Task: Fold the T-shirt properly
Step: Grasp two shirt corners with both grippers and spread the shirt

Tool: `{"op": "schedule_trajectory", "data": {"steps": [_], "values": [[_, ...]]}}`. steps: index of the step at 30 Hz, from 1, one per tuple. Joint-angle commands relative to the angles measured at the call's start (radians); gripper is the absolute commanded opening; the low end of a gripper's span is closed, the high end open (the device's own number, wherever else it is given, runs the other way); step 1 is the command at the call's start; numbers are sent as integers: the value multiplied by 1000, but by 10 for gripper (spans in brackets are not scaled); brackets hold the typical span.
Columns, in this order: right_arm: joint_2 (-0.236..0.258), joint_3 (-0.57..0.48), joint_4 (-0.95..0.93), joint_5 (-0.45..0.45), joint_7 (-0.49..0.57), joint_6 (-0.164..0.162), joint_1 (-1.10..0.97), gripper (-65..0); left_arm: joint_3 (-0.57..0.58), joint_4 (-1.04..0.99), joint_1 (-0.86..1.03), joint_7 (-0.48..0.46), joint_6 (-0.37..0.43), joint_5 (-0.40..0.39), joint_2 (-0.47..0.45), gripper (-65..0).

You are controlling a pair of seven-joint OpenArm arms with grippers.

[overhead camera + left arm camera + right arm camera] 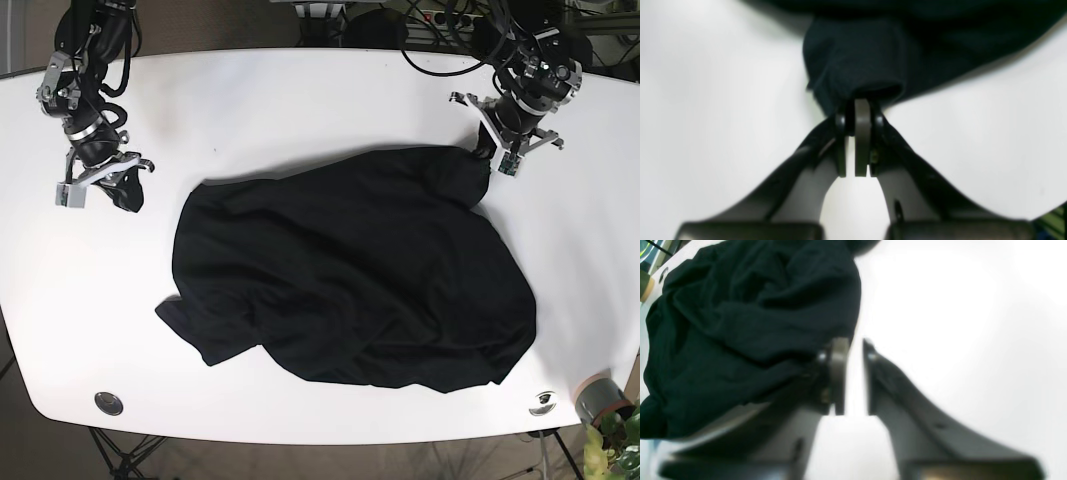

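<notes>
Base view is showing the black T-shirt (350,270) lying crumpled across the middle of the white table (300,90), and everything else is being placed from it. Nearest the camera, the shirt's lower hem is sitting close to the table's front edge, with only a narrow white strip below it; a small round fitting (108,402) is sitting in that strip off the shirt's lower-left corner, and another (543,401) off its lower-right. Beyond the lower-right corner, past the table edge, a grey cylinder (600,397) and some green leaves (615,450) are showing.

Broad bare white is lying to the shirt's left and, farther back, along the whole far side of the table.

At the shirt's far-right corner, the left gripper (487,148) is pinching a bunched fold of cloth; the left wrist view is showing its fingers (862,133) closed narrowly on dark fabric.

Well apart from the shirt's far-left edge, the right gripper (128,190) is hanging over bare table. In the right wrist view its fingers (839,373) are standing a narrow gap apart, gripping nothing, the shirt lying just beside one of them.

No writing or brand is legible on the shirt.
</notes>
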Motion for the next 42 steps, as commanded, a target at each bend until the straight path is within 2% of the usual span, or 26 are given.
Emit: {"op": "schedule_trajectory", "data": {"steps": [1,6,9,15,20,26,29,32,35,39,40,42], "values": [[4,-25,-26,14,-13,4,44,-482,-1,17,-6,-21,2,-14,-7,-650],[4,-76,-167,14,-37,3,105,-273,-2,19,-6,-21,2,-14,-12,-650],[5,-111,-239,14,-37,3,136,-198,-4,19,-6,-22,2,-14,-12,-650],[-4,-126,-344,14,-37,3,183,-190,-4,20,-6,-22,2,-14,-12,-650],[-35,-129,-390,14,-37,3,214,-190,-4,20,-6,-22,2,-16,-12,-650],[-36,-252,-393,14,-34,3,245,-192,-4,20,-8,-22,2,-16,-12,-650],[-73,-260,-394,13,-31,1,265,-192,-2,23,-8,-22,2,-16,-12,-650],[-85,-261,-396,11,-31,0,285,-236,-2,25,-8,-22,2,-16,-12,-650],[-88,-266,-417,11,-31,-2,309,-393,-2,25,-8,-22,2,-17,-12,-650],[-85,-266,-454,13,-31,-37,341,-614,-2,26,-8,-24,2,-17,-12,-650],[-84,-266,-457,13,-31,-40,346,-637,-2,31,-8,-24,2,-19,-12,-650],[-81,-261,-448,14,-31,-37,344,-618,-2,43,-8,-24,2,-21,-12,-650]]}}
